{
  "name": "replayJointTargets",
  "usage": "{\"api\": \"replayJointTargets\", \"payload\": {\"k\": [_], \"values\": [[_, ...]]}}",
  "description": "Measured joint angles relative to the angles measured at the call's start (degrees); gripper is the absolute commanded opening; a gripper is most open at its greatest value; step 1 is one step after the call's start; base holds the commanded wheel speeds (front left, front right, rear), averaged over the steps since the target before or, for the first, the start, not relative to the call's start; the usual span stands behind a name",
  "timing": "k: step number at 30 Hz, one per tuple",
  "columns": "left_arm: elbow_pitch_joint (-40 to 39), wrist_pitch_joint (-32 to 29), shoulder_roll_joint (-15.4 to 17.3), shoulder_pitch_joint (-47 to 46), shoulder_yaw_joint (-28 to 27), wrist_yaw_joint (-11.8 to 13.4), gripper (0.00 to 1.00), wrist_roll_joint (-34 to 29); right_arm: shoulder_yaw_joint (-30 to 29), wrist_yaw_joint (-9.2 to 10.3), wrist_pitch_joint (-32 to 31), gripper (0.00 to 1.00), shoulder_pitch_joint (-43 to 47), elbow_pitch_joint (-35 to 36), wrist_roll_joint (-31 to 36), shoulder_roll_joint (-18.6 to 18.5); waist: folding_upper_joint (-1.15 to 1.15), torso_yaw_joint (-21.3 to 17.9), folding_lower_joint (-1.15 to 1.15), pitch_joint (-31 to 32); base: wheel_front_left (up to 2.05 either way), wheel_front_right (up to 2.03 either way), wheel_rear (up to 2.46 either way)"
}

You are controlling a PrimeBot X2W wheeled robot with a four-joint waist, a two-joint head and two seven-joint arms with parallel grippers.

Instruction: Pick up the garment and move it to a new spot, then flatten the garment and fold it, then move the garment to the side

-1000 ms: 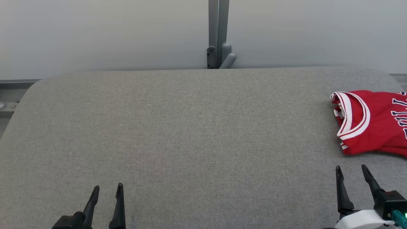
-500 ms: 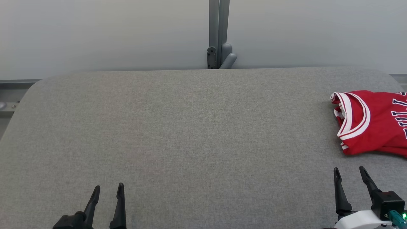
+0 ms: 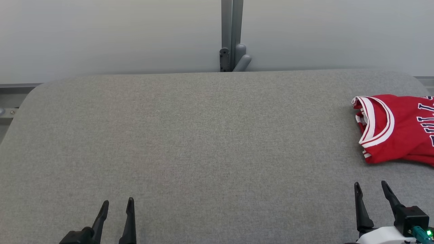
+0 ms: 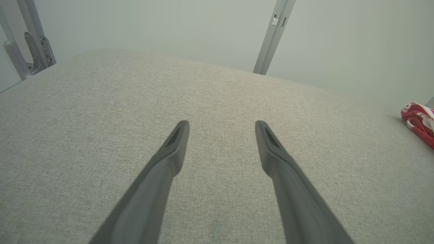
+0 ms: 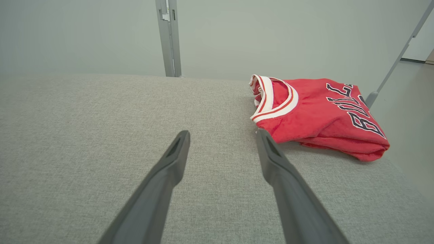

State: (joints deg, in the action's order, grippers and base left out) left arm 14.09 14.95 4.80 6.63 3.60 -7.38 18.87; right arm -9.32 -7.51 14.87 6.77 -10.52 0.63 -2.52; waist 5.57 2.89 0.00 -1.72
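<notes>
Both grippers' fingers spread, empty — folded red garment (image 5: 315,112) sits at the table (image 3: 190,135) side; final step looks done, arms just retreat.

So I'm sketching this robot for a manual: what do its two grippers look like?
Each has two long, slim, dark fingers tapering to pointed tips. The left gripper sits on a black base. The right gripper has a black block at one finger's root, a white rounded wrist, and a small teal connector with a green light.

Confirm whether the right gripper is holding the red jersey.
No, the right gripper is open and empty, short of the red jersey lying on the table.
</notes>
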Motion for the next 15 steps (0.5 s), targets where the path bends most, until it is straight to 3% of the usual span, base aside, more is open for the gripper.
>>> {"api": "replayJointTargets", "payload": {"k": [4, 5, 15], "values": [[0.0, 0.0, 0.0, -0.1, 0.0, 0.0, 1.0, 0.0, 0.1, 0.0, 0.0, 1.0, -0.1, 0.1, 0.0, -0.1, 0.0, -0.1, 0.0, -0.2, 0.0, 0.0, 0.0], [0.3, 0.0, -0.1, -0.1, 0.0, 0.0, 0.0, 0.0, 0.1, 0.0, 0.0, 0.0, 0.0, -0.3, 0.0, 0.0, 0.0, -0.1, 0.0, -0.2, 0.0, 0.0, 0.0], [3.8, -1.2, -0.6, 0.2, 0.1, 0.2, 0.0, 2.5, 0.3, 0.0, -1.5, 0.0, 0.0, -4.6, -2.9, 0.9, -0.07, -0.2, 0.0, -0.2, 0.0, 0.0, 0.0]]}}
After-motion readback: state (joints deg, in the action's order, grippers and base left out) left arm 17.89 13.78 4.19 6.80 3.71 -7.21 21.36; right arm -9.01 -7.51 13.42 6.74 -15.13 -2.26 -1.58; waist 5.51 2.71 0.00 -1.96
